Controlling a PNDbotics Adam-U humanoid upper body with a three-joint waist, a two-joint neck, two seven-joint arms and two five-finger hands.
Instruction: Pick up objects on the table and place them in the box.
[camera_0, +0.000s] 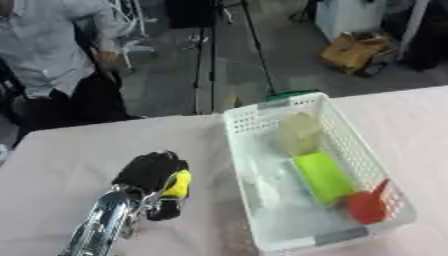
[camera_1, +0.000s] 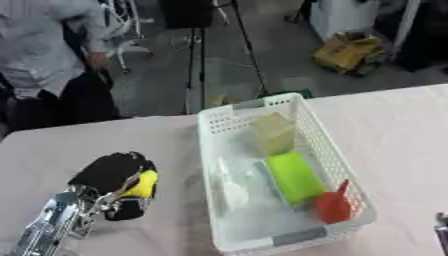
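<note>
Right now my left hand (camera_0: 153, 175) sits near the table's (camera_0: 61, 150) left edge with its fingers curled round a yellow object (camera_0: 179, 184), which shows only as a bright strip under the black fingers. I judge this the carry step: the object has to go rightward over the near wall of the white box (camera_0: 238, 165), which stands just beside the hand. To do it well I would lift before I travel, so the fingers clear the rim, then release over the bare patch beside the white object at the box's left side, away from the pale block (camera_0: 299, 131), the green block (camera_0: 322, 176) and the red piece (camera_0: 367, 206). Only a dark sliver at the lower right corner (camera_1: 442, 225) hints at my right hand; I cannot tell its fingers.
</note>
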